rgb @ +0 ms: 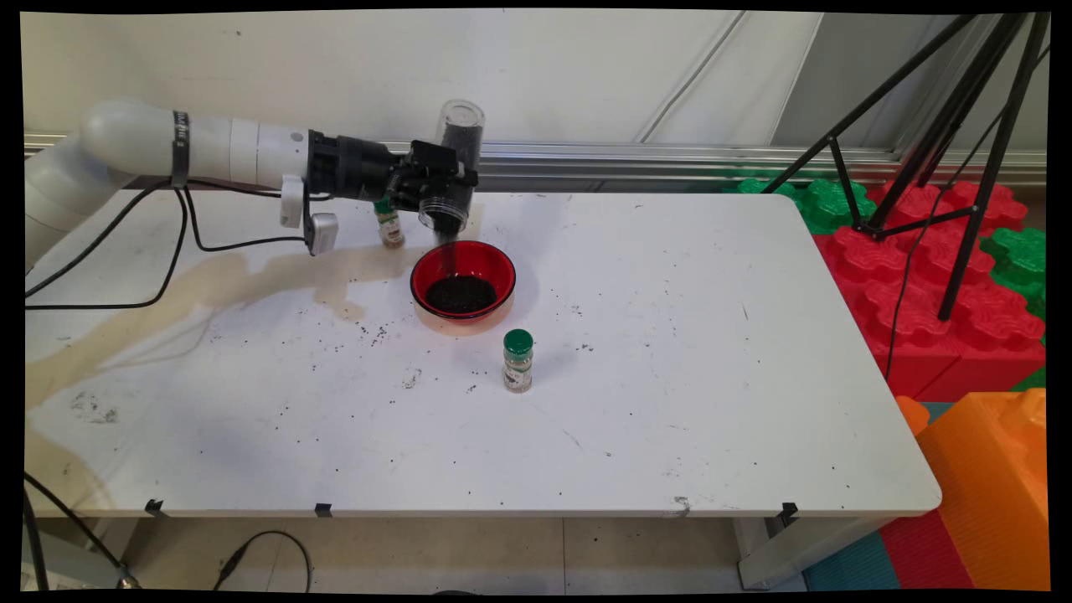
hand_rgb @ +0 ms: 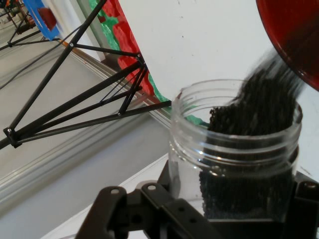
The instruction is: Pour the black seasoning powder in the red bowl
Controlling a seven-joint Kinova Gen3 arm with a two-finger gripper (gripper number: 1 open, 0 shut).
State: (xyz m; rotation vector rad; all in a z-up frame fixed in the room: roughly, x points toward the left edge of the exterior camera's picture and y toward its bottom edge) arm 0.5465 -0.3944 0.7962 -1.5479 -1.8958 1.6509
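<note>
My gripper [rgb: 444, 186] is shut on a clear plastic jar [rgb: 455, 163] that is tipped mouth-down above the far rim of a red bowl [rgb: 462, 281]. Dark granules stream out of the jar's mouth [hand_rgb: 234, 122] into the bowl, where a dark pile lies. In the hand view the clear jar [hand_rgb: 219, 164] fills the lower right, with the red bowl's rim [hand_rgb: 294, 35] at the top right. A small green-capped spice bottle [rgb: 389, 224] stands just behind and left of the bowl, below the gripper.
A second green-capped spice bottle [rgb: 517, 360] stands on the white table [rgb: 712, 352] in front of the bowl. Dark specks are scattered round the bowl. A black tripod [rgb: 938, 159] and red, green and orange foam blocks [rgb: 921, 276] stand at the right.
</note>
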